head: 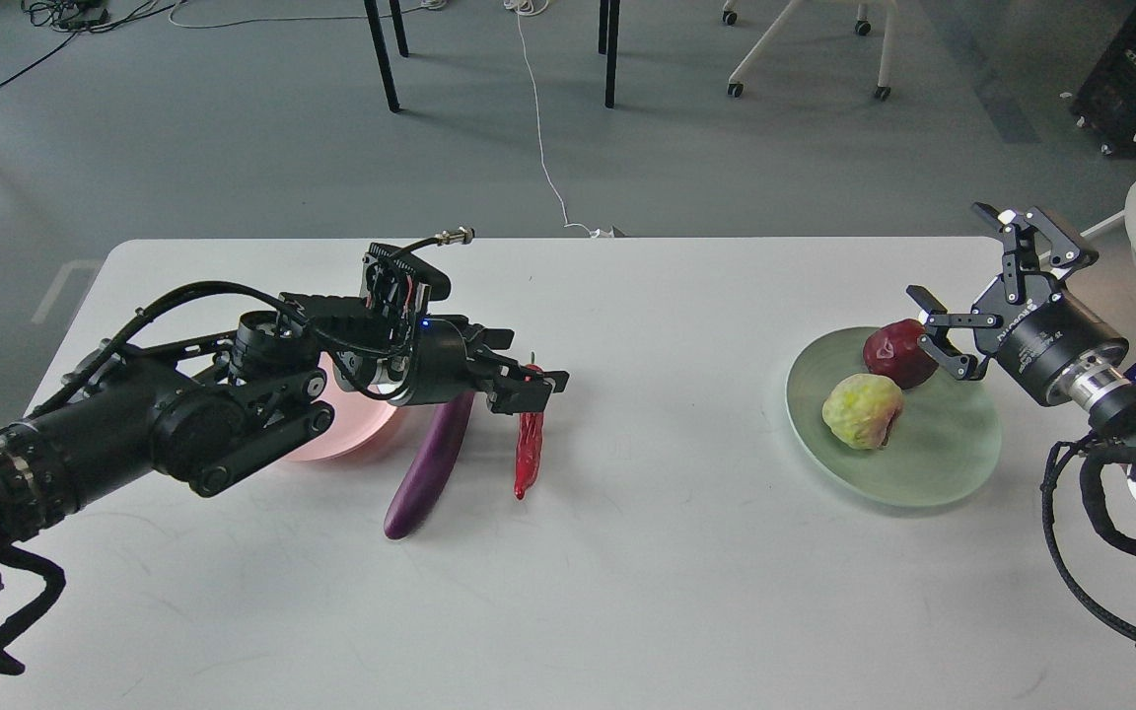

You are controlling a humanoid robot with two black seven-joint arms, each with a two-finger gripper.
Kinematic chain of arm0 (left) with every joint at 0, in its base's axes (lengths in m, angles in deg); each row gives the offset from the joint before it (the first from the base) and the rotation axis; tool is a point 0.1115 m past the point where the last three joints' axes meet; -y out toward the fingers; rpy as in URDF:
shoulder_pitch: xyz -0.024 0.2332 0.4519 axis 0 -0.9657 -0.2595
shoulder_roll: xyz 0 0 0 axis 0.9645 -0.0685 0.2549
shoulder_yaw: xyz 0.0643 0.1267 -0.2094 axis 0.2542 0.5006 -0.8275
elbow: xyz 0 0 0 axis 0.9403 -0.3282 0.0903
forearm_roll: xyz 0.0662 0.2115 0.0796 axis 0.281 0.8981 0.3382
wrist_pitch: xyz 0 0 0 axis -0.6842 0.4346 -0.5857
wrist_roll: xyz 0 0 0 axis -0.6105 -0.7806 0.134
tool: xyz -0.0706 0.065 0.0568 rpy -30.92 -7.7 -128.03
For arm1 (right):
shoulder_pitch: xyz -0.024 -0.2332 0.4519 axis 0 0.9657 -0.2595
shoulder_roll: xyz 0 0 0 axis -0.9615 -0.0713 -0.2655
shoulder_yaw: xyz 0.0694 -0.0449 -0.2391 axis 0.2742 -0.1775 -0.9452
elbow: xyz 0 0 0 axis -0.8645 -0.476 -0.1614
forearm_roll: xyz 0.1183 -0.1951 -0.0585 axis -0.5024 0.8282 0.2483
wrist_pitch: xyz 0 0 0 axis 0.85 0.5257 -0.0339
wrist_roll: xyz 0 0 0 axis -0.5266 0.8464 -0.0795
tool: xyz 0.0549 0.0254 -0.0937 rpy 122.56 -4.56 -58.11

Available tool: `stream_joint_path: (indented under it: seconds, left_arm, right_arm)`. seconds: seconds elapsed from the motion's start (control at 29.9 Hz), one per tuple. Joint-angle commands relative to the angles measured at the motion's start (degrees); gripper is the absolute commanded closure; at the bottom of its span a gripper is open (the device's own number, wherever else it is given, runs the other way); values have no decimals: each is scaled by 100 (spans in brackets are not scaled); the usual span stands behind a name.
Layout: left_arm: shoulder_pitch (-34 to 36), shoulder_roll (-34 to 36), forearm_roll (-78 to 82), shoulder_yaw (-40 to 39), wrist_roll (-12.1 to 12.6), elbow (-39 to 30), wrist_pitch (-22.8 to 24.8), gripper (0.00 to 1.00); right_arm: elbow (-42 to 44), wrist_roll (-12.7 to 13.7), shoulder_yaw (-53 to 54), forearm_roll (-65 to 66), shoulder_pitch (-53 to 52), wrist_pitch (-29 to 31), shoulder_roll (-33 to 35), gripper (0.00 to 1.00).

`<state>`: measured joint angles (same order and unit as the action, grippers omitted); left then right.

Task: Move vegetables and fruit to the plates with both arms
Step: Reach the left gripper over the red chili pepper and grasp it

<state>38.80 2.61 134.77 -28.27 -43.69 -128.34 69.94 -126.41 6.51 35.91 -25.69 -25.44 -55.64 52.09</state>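
Two vegetables were not yet on a plate, and both lay close to the left pincer (534,385). The chili (529,449) was directly under its tips: the stem end was beneath the fingers, and the red body lay from there toward the robot. Its long axis ran nearly straight away from the robot, so it crossed the line of the fingers. I cannot tell if the left pincer already gripped the chili or only stood around it; the fingers were dark and overlapped the stem.

The eggplant (430,468) lay just to the left of the chili, under the wrist of the same arm, its long axis tilted a little, the far end hidden by the pincer body. The pink plate (351,439) was behind the pincer, partly covered by the arm.

The right pincer (958,340) was open and empty, its lower finger close to the red fruit (893,353). This fruit and the yellow-green fruit (862,411) already sat on the green plate (933,473). The left arm was much nearer to both vegetables, so I judged the next move belonged to it.
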Motion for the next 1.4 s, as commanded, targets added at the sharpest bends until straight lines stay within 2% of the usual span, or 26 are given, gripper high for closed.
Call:
stream_joint_path:
  seconds: [0.0,0.64,1.37]
  left_arm:
    - [-57,-159,7,16,1,35,3,2]
    - [-119,-502,7,245,-16,537,-6,2]
    - [-225,-458,16,253,-7,642,-32,3]
  right_arm:
    - [-6,0,2,3,0,-3,5,3]
    - [-41,0,28,-6,53,-3,75,3]
    - [-67,0,28,-6,158,-3,66,3]
